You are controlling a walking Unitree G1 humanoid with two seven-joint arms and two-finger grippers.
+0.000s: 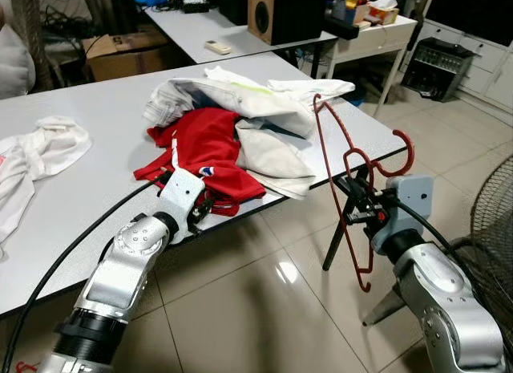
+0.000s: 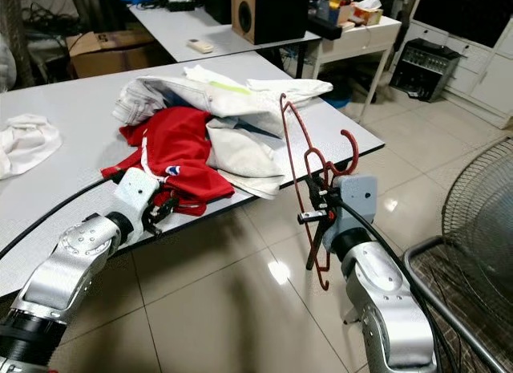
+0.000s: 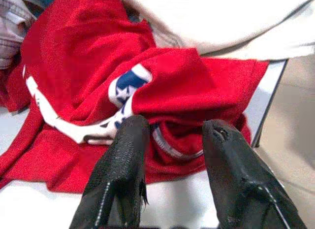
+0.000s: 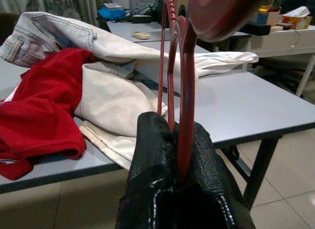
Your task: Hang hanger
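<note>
A dark red wire hanger (image 1: 353,180) stands upright off the table's right front corner, hook to the right, with my right gripper (image 1: 358,198) shut on its neck; the pinched neck (image 4: 183,135) sits between black fingers (image 4: 147,155). A red shirt (image 1: 204,152) with a white collar lies crumpled at the grey table's (image 1: 96,116) front edge. My left gripper (image 1: 202,208) is open at the red shirt (image 3: 162,91), its fingertips at the cloth near the white collar.
White jeans and pale garments (image 1: 248,100) are heaped behind the red shirt. A white cloth (image 1: 36,152) lies at the table's left. A fan grille (image 1: 493,220) stands at far right. Tiled floor (image 1: 264,293) lies below; another table with a speaker (image 1: 276,12) stands behind.
</note>
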